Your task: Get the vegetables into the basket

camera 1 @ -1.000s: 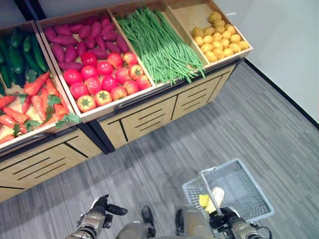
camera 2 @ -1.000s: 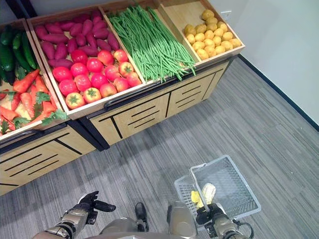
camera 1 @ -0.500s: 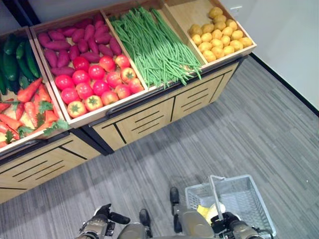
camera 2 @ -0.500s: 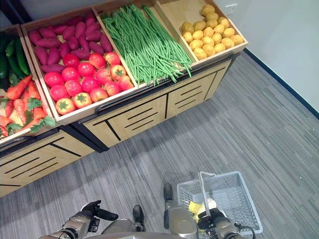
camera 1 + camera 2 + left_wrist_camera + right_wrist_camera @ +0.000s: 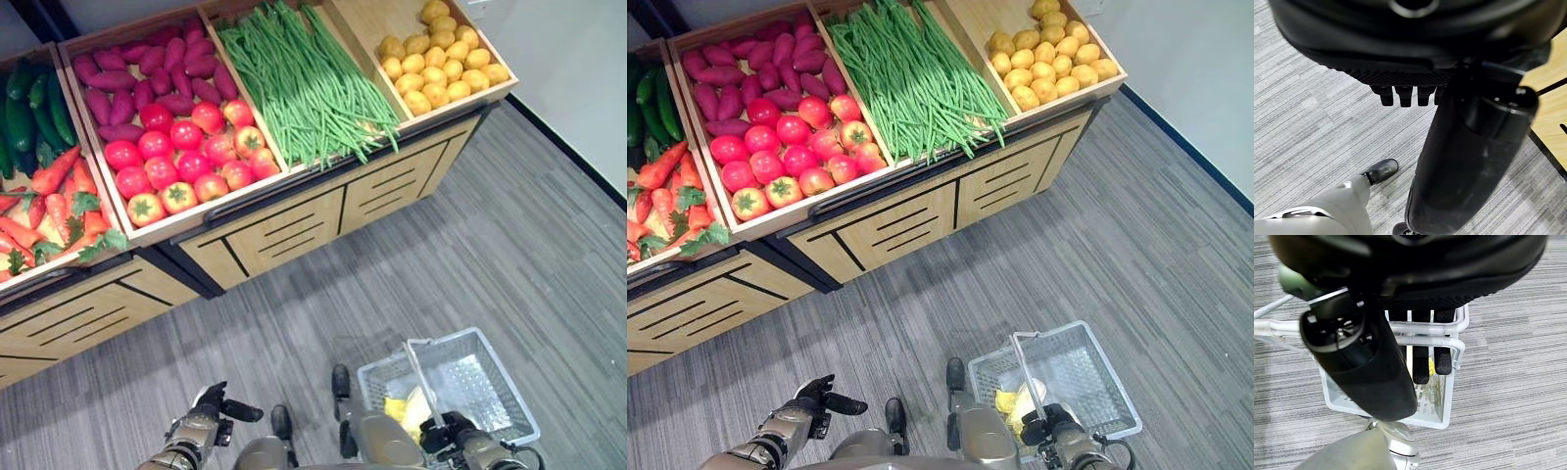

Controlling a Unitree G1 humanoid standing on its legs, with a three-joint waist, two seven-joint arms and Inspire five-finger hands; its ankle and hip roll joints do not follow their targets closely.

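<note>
Right wrist view shows the right hand (image 5: 1420,357) with fingers curled round the rim handle of the grey plastic basket (image 5: 495,387), holding yellow produce, while the left hand (image 5: 201,426) hangs loosely spread and empty, so most picking seems left.

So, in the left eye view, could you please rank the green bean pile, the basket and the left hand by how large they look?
1. green bean pile
2. basket, though it is nearer the camera
3. left hand, clearly smallest

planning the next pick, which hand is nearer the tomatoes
Left. The left hand hangs empty low over the floor, below the tomatoes; the right hand grips the basket handle farther right.
</note>
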